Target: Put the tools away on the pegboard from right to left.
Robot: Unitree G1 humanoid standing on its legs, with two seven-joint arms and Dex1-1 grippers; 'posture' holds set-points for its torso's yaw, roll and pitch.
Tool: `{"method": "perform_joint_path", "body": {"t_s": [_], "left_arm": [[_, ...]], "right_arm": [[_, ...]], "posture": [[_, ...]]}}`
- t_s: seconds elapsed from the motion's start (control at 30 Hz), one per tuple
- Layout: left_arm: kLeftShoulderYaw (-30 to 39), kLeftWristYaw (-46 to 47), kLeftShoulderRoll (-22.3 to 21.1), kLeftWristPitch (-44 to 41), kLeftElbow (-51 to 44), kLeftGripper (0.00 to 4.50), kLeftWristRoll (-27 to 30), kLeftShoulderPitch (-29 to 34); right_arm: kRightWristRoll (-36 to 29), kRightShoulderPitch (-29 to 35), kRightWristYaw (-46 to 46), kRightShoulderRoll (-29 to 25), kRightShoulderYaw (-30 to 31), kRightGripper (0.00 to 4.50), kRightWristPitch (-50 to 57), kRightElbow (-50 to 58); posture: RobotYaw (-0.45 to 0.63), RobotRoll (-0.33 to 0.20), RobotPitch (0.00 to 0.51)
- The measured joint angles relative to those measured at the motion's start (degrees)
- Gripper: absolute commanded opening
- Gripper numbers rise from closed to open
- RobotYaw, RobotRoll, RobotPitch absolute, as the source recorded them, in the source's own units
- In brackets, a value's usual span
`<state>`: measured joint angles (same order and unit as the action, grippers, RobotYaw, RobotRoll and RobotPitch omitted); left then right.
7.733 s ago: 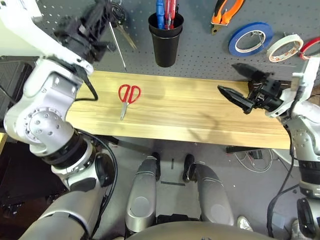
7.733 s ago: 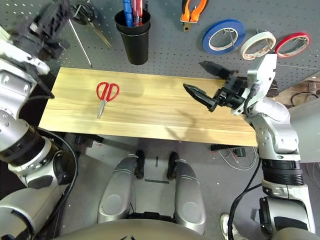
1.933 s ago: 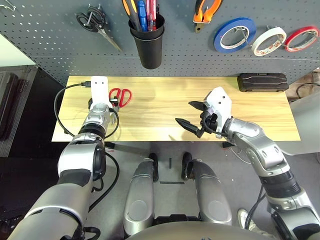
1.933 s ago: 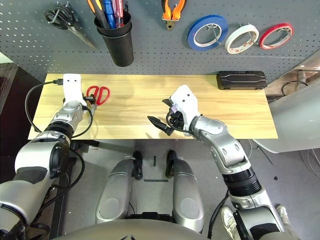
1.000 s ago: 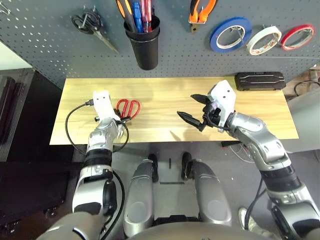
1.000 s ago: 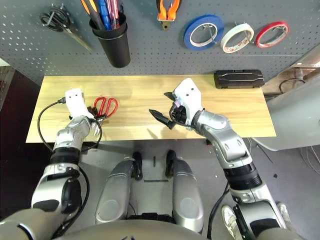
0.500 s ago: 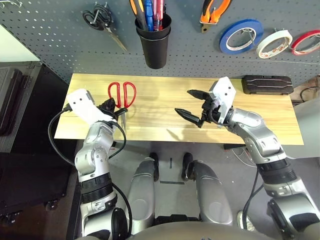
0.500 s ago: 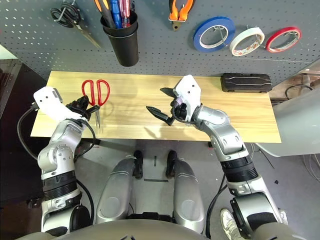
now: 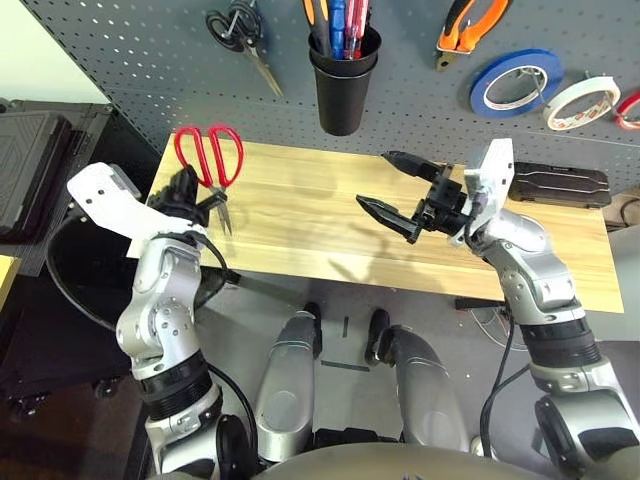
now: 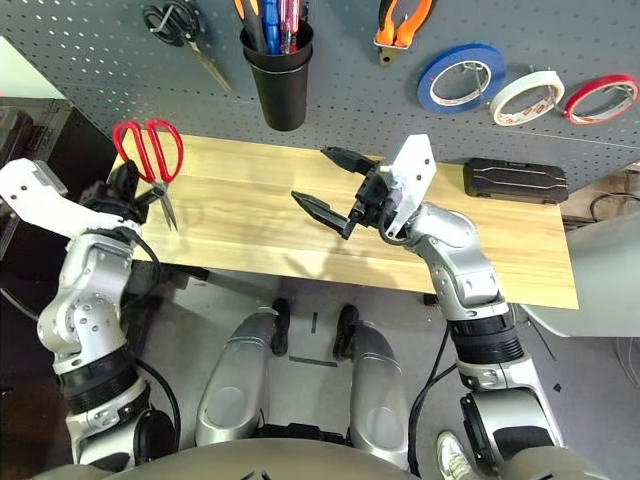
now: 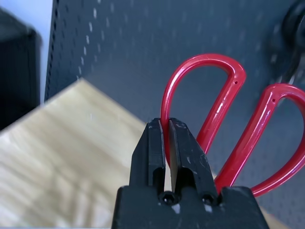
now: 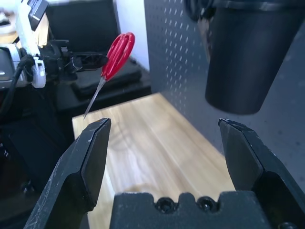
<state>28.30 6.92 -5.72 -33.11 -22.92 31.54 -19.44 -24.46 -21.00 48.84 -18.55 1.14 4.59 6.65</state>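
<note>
My left gripper (image 9: 192,196) is shut on the red-handled scissors (image 9: 207,160) and holds them in the air above the table's left end, handles up and blades (image 9: 224,213) pointing down. In the left wrist view the fingertips (image 11: 167,128) clamp one red handle loop (image 11: 209,90), with the pegboard (image 9: 130,60) behind. My right gripper (image 9: 373,180) hangs open and empty over the middle of the table. On the pegboard hang the orange-and-black pliers (image 9: 468,24) and the off-white tape roll (image 9: 576,100). A black cup (image 9: 343,88) holds several handles.
Black-handled scissors (image 9: 243,35) hang at the pegboard's upper left, a blue tape roll (image 9: 515,80) and a red one (image 9: 630,106) at the right. A black case (image 9: 560,186) lies at the back right of the wooden table (image 9: 300,215). A dark case sits left of the table.
My left gripper has lifted the red scissors off the table and up toward the pegboard's left side. The right gripper stays open over the middle. The camera view has shifted.
</note>
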Motion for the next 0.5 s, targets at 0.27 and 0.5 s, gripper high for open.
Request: {"method": "perform_joint_path", "body": {"t_s": [0.27,0.5], "left_arm": [[1.4,2.7,-4.5,-0.8,-0.1,0.02,3.1,-8.7],[1.3,3.3,-6.6,-0.7,4.0,0.02,3.6,-15.6]], "right_arm": [[-1.7,2.4,0.7,0.1,-2.0,4.50,-5.0,1.6],[-1.8,3.8,-0.6,1.2,-1.9,4.50,-7.0,2.3]], "posture": [[0.20,0.000,0.283],[0.18,0.000,0.283]]}}
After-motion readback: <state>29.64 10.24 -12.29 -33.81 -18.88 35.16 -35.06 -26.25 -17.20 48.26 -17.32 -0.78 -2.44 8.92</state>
